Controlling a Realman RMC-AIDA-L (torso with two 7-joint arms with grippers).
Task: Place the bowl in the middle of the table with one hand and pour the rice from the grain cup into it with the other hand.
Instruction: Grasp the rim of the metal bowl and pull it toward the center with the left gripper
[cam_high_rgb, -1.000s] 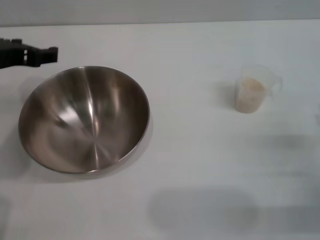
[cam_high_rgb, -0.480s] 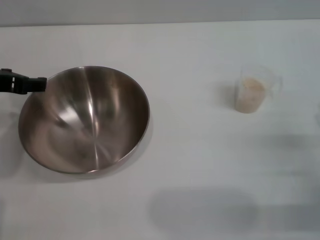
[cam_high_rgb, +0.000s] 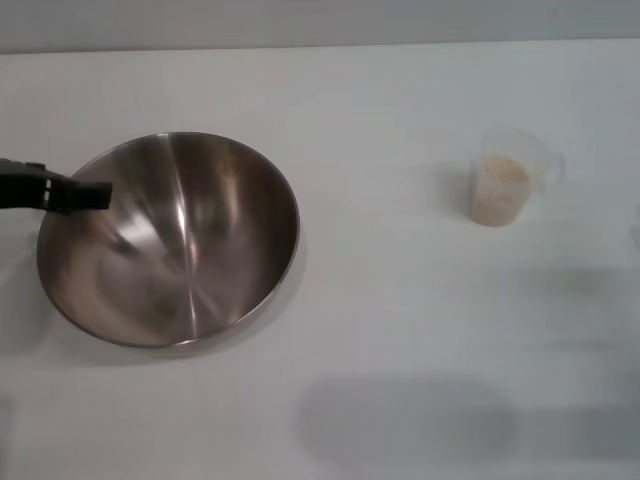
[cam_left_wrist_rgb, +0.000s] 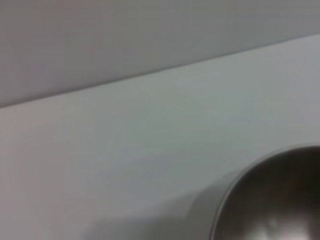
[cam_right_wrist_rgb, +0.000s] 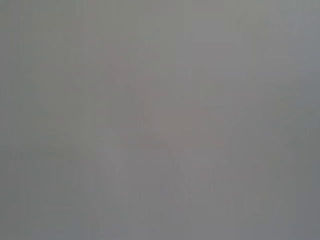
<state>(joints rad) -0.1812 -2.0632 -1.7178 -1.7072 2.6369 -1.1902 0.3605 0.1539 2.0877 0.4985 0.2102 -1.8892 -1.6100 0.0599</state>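
The stainless-steel bowl (cam_high_rgb: 170, 240) sits on the left part of the white table (cam_high_rgb: 380, 330) in the head view, and its rim also shows in the left wrist view (cam_left_wrist_rgb: 270, 200). My left gripper (cam_high_rgb: 95, 195) reaches in from the left edge, its black tip over the bowl's left rim. The clear grain cup (cam_high_rgb: 505, 180) stands upright at the right, with cream rice (cam_high_rgb: 497, 190) inside. My right gripper is out of view, and its wrist view shows only plain grey.
The table's far edge (cam_high_rgb: 320, 48) runs along the top of the head view. A soft shadow (cam_high_rgb: 400, 415) lies on the tabletop near the front.
My left gripper has moved down from behind the bowl's far-left side to over its left rim. The bowl and the cup have not moved.
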